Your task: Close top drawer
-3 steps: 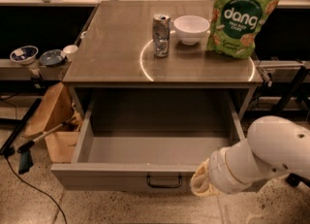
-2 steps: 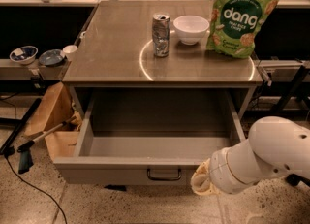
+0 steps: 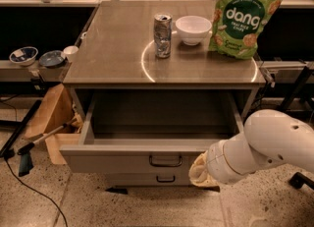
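The top drawer (image 3: 122,163) is a wide grey metal drawer standing open from the cabinet, and its inside looks empty. A small dark loop handle (image 3: 165,160) sits at the middle of its flat front. My gripper (image 3: 198,170) is at the right end of the drawer front, low in the camera view. It is mostly hidden behind my white arm (image 3: 265,145) and its cream wrist cover. A lower drawer (image 3: 165,178) with a like handle shows just beneath the open one.
On the cabinet top (image 3: 113,54) stand a silver can (image 3: 162,35), a white bowl (image 3: 193,28) and a green chips bag (image 3: 239,18). A cardboard box (image 3: 51,118) and a long-handled tool (image 3: 29,147) lie at the left. Small bowls (image 3: 23,55) sit on a left shelf.
The top drawer's front has moved inward toward the cabinet, and my arm has moved with it. The lower drawer's handle now shows beneath it.
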